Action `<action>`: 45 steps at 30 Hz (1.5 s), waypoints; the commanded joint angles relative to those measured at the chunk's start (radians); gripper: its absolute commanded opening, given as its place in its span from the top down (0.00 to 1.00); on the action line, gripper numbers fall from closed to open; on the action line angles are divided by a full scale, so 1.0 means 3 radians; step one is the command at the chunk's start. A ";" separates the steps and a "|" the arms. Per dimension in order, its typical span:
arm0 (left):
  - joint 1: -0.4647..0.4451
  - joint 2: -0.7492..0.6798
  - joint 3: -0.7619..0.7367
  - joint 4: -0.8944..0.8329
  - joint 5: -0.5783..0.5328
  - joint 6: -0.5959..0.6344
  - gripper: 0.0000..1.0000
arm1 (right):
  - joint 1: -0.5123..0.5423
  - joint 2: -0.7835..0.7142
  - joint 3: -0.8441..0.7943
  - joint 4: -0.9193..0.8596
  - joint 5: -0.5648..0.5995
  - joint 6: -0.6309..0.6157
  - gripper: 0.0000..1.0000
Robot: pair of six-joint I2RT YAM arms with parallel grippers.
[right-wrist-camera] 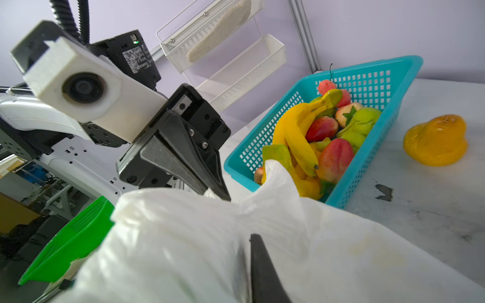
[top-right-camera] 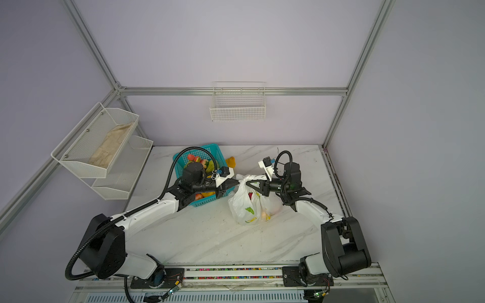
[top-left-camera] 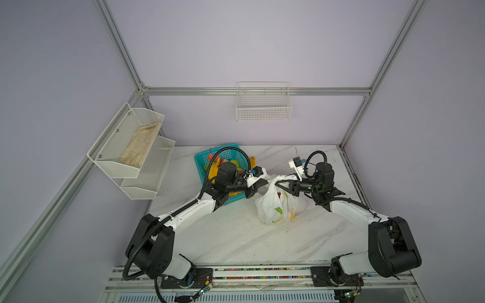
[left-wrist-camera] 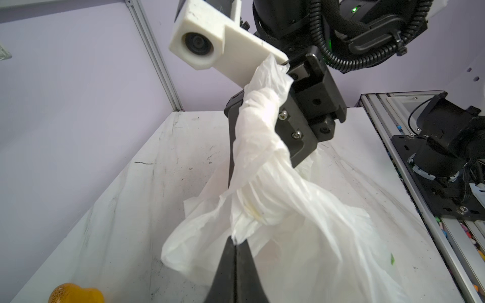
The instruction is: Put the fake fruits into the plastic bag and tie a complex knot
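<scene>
Cinching the knot [left-wrist-camera: 252, 207] on the plastic bag [top-left-camera: 271, 207]

The bag sits mid table [top-left-camera: 236, 236] with some fake fruits [top-left-camera: 279, 195] inside. The left gripper [left-wrist-camera: 235, 244] is pinched tight on a handle strip [left-wrist-camera: 259, 126]. The right gripper [top-left-camera: 277, 184] has plastic draped over it, grip unclear. Best bet is to pull apart slow and level. The teal basket [right-wrist-camera: 367, 78] behind holds more.

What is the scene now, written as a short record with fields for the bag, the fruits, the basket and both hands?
bag: white plastic bag on the table; a red fruit shows through it
handles: twisted bunch at the bag's top
left: left hand shut on a handle strip
right: right hand at the bag's top; grip unclear
basket: blue-green basket holding bananas and other fruits
loose: orange-yellow fruit on the table beside the basket
</scene>
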 commanded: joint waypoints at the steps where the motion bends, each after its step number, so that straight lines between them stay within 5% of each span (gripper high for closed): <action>1: 0.0022 -0.0115 -0.0100 0.0169 -0.0144 -0.0134 1.00 | -0.0049 -0.0092 -0.0061 -0.0018 0.0131 -0.0018 0.78; 13: 0.0019 -0.0133 -0.0163 0.0203 -0.0291 -0.0296 1.00 | -0.0130 -0.0476 -0.0158 -0.0075 0.0403 0.0064 0.64; 19: 0.0022 -0.0131 -0.0135 0.0188 -0.0282 -0.0298 1.00 | -0.0183 -0.0763 -0.0232 -0.0197 0.0608 0.0070 0.45; 27: 0.0021 -0.0132 -0.0134 0.0176 -0.0274 -0.0295 1.00 | -0.0193 -0.0921 -0.0134 -0.0306 0.0636 0.0024 0.43; 39: 0.0019 -0.0253 -0.0154 0.0162 -0.0335 -0.0294 1.00 | -0.0189 -0.0889 -0.0124 -0.0289 0.0630 0.0047 0.79; 45: 0.0019 -0.0321 -0.0197 0.0180 -0.0694 -0.0426 1.00 | -0.0188 -0.0936 -0.0080 -0.0581 0.1147 0.0115 0.95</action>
